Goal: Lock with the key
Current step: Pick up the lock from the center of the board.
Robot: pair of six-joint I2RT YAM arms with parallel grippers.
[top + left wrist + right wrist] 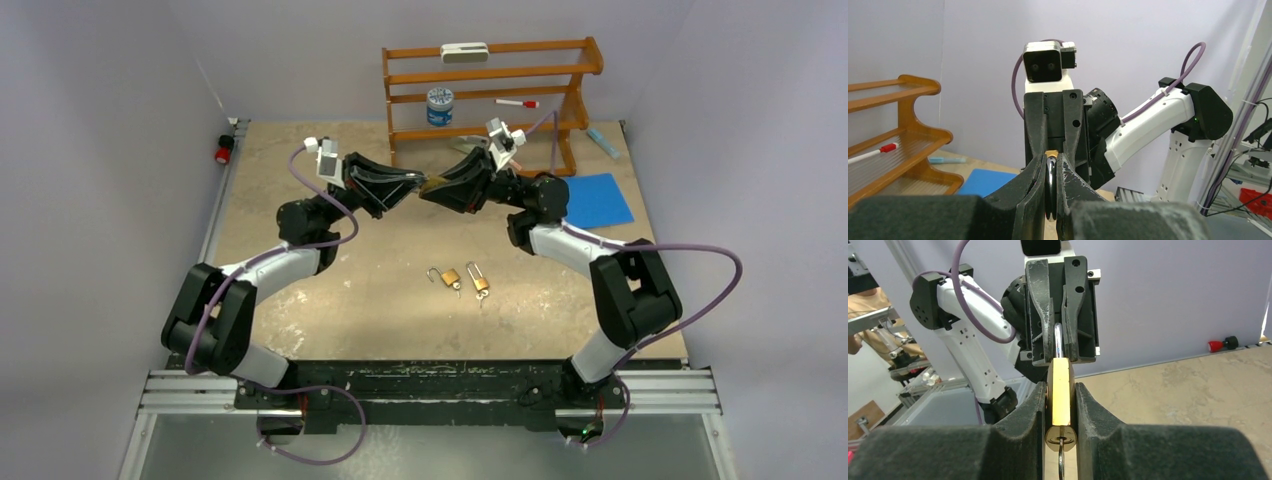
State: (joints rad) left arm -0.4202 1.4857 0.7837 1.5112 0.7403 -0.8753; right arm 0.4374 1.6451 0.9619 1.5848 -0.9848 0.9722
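A brass padlock (pixel 428 187) hangs in mid-air between my two grippers, above the table's far middle. My right gripper (pixel 1060 386) is shut on the brass body (pixel 1060 407). A key (pixel 1061 462) sticks in the keyhole at the near end of the body. My left gripper (pixel 1050 162) is shut on the steel shackle (pixel 1050 185), and a bit of brass (pixel 1052 152) shows just past its fingertips. In the right wrist view the shackle (pixel 1058 340) runs from the body into the left gripper's fingers (pixel 1040 300). The two grippers face each other tip to tip.
Two more brass padlocks (pixel 450 277) (pixel 480 282) lie on the table in front of the arms. A wooden rack (pixel 575 70) at the back holds a blue tin (pixel 439 106) and a red marker (pixel 517 103). A blue sheet (pixel 597 199) lies at the right.
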